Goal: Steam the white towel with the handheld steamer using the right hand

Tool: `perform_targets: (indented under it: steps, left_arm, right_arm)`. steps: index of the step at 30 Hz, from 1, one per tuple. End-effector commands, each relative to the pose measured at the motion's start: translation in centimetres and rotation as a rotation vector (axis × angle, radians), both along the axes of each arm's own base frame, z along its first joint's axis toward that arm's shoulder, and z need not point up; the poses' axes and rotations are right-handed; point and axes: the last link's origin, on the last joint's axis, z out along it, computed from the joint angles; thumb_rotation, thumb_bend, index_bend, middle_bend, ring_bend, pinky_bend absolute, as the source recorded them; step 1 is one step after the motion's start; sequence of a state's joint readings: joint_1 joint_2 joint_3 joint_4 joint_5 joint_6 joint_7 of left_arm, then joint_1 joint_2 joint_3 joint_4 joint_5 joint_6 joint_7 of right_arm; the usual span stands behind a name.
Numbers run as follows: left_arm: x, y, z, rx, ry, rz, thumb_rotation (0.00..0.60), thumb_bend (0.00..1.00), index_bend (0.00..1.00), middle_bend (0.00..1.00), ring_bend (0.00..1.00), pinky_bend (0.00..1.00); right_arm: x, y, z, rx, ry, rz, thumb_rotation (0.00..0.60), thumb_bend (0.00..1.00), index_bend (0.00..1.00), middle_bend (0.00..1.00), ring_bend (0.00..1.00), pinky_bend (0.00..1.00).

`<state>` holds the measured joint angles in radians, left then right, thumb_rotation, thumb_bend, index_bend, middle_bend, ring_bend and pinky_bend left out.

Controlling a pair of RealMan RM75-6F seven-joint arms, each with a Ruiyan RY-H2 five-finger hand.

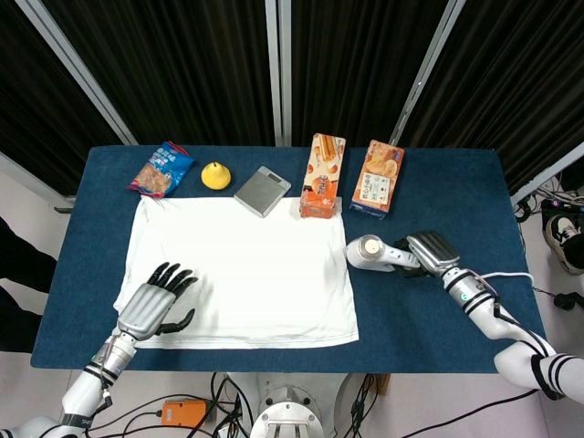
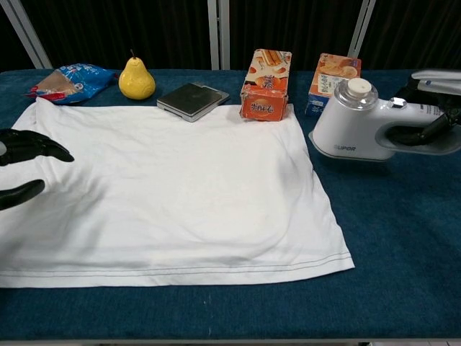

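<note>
The white towel (image 1: 233,269) (image 2: 166,187) lies spread flat on the blue table. The white handheld steamer (image 1: 376,253) (image 2: 360,121) is held just above the bare blue cloth just right of the towel's right edge. My right hand (image 1: 432,251) (image 2: 436,108) grips its handle from the right. My left hand (image 1: 155,301) (image 2: 21,169) hovers over the towel's left edge with its fingers spread and nothing in it.
Along the table's back stand a snack bag (image 1: 161,170), a yellow pear (image 1: 215,175), a grey scale (image 1: 262,191) and two orange biscuit boxes (image 1: 322,175) (image 1: 378,178). The steamer's white cord (image 1: 506,276) trails right of my right wrist.
</note>
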<state>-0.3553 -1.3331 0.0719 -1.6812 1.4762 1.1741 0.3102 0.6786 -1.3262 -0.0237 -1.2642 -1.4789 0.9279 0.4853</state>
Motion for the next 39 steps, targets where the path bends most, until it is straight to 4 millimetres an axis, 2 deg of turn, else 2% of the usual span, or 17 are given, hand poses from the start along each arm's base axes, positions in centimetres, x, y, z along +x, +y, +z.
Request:
perform_targets:
  steps: [1, 3, 5, 6, 8, 10, 13, 16, 23, 27, 29, 33, 39]
  left_arm:
    - [-0.3, -0.1, 0.8, 0.027, -0.005, 0.021, 0.08, 0.32, 0.14, 0.1, 0.0, 0.0]
    - [-0.6, 0.0, 1.2, 0.042, -0.004, 0.034, 0.077, 0.32, 0.14, 0.1, 0.0, 0.0]
    - [-0.9, 0.0, 1.7, 0.061, -0.005, 0.048, 0.078, 0.32, 0.14, 0.1, 0.0, 0.0]
    - [-1.0, 0.0, 2.0, 0.074, -0.007, 0.057, 0.078, 0.32, 0.14, 0.1, 0.0, 0.0]
    - [-1.2, 0.0, 2.4, 0.092, -0.01, 0.069, 0.079, 0.32, 0.14, 0.1, 0.0, 0.0]
    - [-1.5, 0.0, 3.0, 0.114, -0.01, 0.081, 0.08, 0.32, 0.14, 0.1, 0.0, 0.0]
    - [-2.1, 0.0, 3.8, 0.141, -0.008, 0.1, 0.08, 0.32, 0.14, 0.1, 0.0, 0.0]
    - [-2.6, -0.1, 4.5, 0.167, -0.007, 0.12, 0.075, 0.32, 0.14, 0.1, 0.0, 0.0]
    - [-4.0, -0.6, 6.2, 0.221, 0.0, 0.168, 0.078, 0.32, 0.14, 0.1, 0.0, 0.0]
    - [-4.9, -1.0, 7.5, 0.262, 0.012, 0.198, 0.079, 0.32, 0.14, 0.1, 0.0, 0.0]
    - [-5.6, -1.3, 8.6, 0.299, 0.016, 0.224, 0.081, 0.32, 0.14, 0.1, 0.0, 0.0]
    - [-7.2, -1.9, 11.1, 0.383, 0.017, 0.285, 0.087, 0.32, 0.14, 0.1, 0.0, 0.0]
    - [-9.0, -3.5, 14.0, 0.471, -0.003, 0.353, 0.121, 0.32, 0.14, 0.1, 0.0, 0.0]
  right_arm:
    - [-1.9, 0.1, -0.6, 0.016, 0.007, -0.059, 0.6, 0.55, 0.93, 0.83, 0.81, 0.67]
    - [-2.4, -0.1, -0.8, 0.029, 0.014, -0.078, 0.6, 0.55, 0.9, 0.83, 0.77, 0.64]
    - [-2.7, -0.3, -0.7, 0.029, 0.029, -0.082, 0.6, 0.55, 0.83, 0.8, 0.67, 0.58]
    - [-2.9, -0.3, -0.7, 0.025, 0.042, -0.079, 0.6, 0.53, 0.78, 0.76, 0.59, 0.53]
    - [-3.0, -0.4, -0.5, 0.016, 0.051, -0.079, 0.6, 0.43, 0.64, 0.64, 0.45, 0.45]
    - [-3.1, -0.4, -0.3, 0.007, 0.058, -0.086, 0.6, 0.24, 0.45, 0.48, 0.29, 0.33]
    - [-3.1, -0.5, 0.2, -0.014, 0.082, -0.08, 0.6, 0.11, 0.25, 0.32, 0.15, 0.22]
    - [-3.0, -0.4, 0.7, -0.034, 0.078, -0.084, 0.6, 0.06, 0.14, 0.23, 0.08, 0.17]
    - [-3.2, -0.2, 2.1, -0.052, 0.096, -0.099, 0.6, 0.02, 0.01, 0.12, 0.0, 0.05]
    - [-3.2, 0.1, 4.1, -0.114, 0.112, -0.081, 0.6, 0.02, 0.0, 0.11, 0.0, 0.03]
    - [-3.0, 0.7, 5.8, -0.173, 0.116, -0.063, 0.6, 0.02, 0.0, 0.11, 0.0, 0.04]
    - [-3.1, 3.0, 9.8, -0.326, 0.174, -0.034, 0.6, 0.02, 0.0, 0.11, 0.0, 0.08]
    - [-3.7, 8.1, 13.8, -0.474, 0.189, -0.078, 0.6, 0.02, 0.0, 0.11, 0.0, 0.11]
